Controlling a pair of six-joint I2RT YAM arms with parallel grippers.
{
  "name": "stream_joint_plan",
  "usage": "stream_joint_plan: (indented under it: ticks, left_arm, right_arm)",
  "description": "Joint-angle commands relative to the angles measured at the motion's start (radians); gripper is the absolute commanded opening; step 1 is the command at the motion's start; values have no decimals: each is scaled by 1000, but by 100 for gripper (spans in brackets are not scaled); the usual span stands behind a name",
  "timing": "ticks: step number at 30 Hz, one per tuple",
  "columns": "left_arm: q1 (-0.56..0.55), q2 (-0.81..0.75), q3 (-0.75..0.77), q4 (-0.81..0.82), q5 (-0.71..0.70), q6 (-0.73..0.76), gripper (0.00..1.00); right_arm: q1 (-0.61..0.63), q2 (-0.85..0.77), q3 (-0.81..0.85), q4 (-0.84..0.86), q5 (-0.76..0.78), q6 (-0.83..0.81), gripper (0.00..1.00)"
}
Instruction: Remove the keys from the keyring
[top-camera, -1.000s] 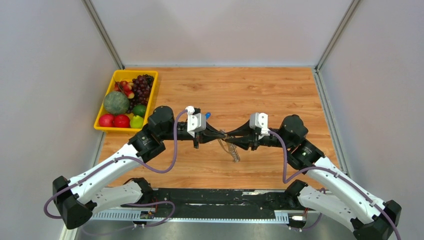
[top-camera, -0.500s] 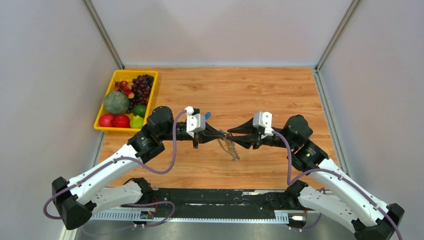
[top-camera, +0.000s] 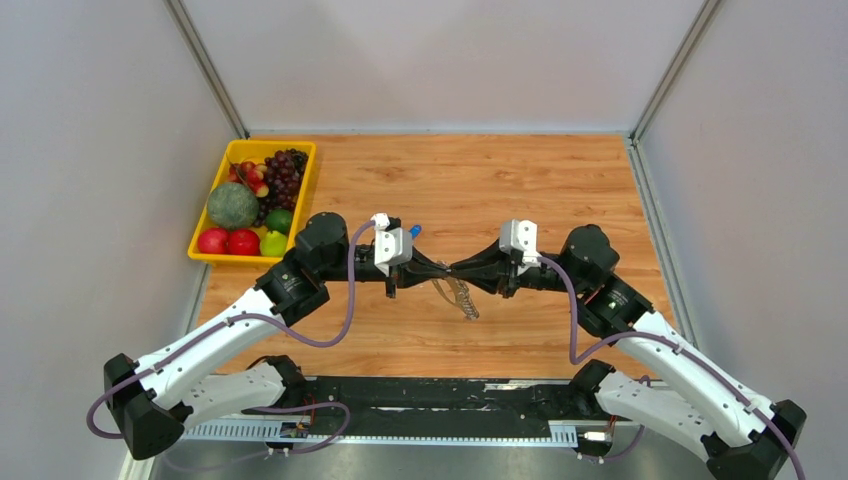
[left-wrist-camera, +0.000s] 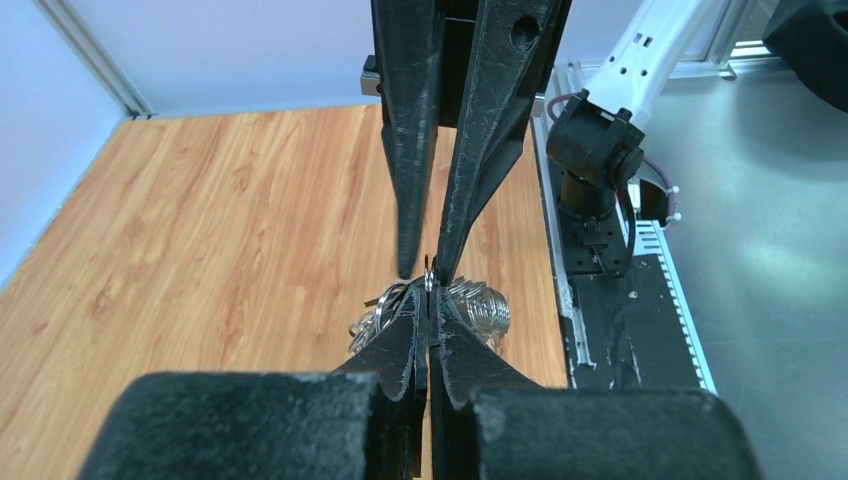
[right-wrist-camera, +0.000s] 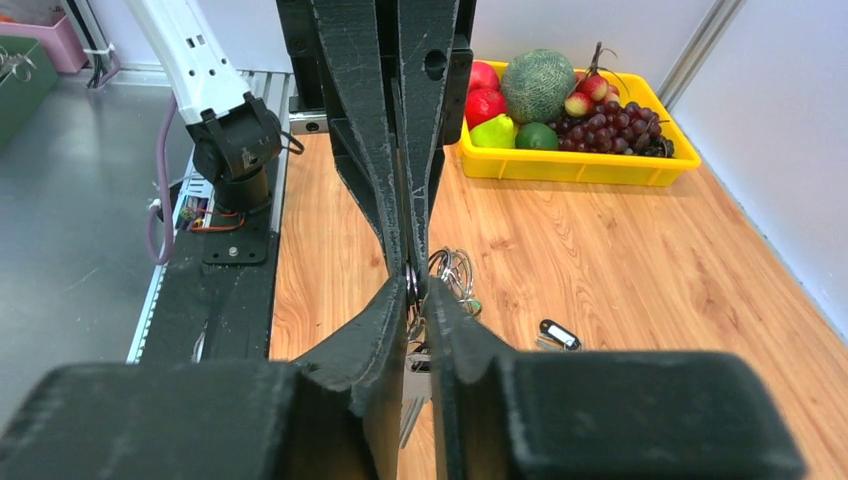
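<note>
Above the middle of the table my two grippers meet tip to tip. My left gripper is shut on a thin silver ring of the keyring, whose coiled loops hang just below. From the opposite side my right gripper has closed in on the same ring, and a small green tag shows beside it. Key blades dangle under the jaws. Something blue shows behind the left gripper. One black-and-white key lies loose on the table.
A yellow tray of fruit stands at the far left of the wooden table. White walls with metal corner posts close in the table. The arms' black base rail runs along the near edge.
The right gripper's fingers, spread half a second ago, have closed in on the ring and moved slightly left. The left gripper has stayed shut and still.
</note>
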Motion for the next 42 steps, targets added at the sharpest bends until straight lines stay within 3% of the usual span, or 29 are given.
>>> stream_joint_plan:
  ticks: [1,3,9,11,12,14,18,28,37,42]
  left_arm:
    - [-2,-20,33,34,19,19,0]
    - [-2,-20,33,34,16,22,0]
    - [-1,-20,27,16,-53,31,3]
    - [-1,-17,23,-1,-69,37,18]
    - [-1,-15,24,-14,-72,40,31]
    - [-1,-7,31,-27,-77,45,45]
    - [-2,9,51,-66,-90,48,53]
    - [-1,40,94,-105,-145,71,52]
    - [-2,84,110,-110,-92,66,26]
    - [-1,102,112,-119,-88,63,28]
  right_arm:
    - [5,13,50,9,-36,2,10]
    - [5,15,52,9,-35,4,0]
    - [5,-4,67,-40,13,10,0]
    - [4,0,89,-78,29,9,0]
    - [5,6,104,-102,31,4,0]
    - [5,24,135,-149,36,-4,0]
    - [7,72,191,-252,39,-37,0]
    - [34,194,350,-498,148,-106,0]
    - [45,223,383,-531,134,-122,0]
    - [46,220,388,-530,127,-122,0]
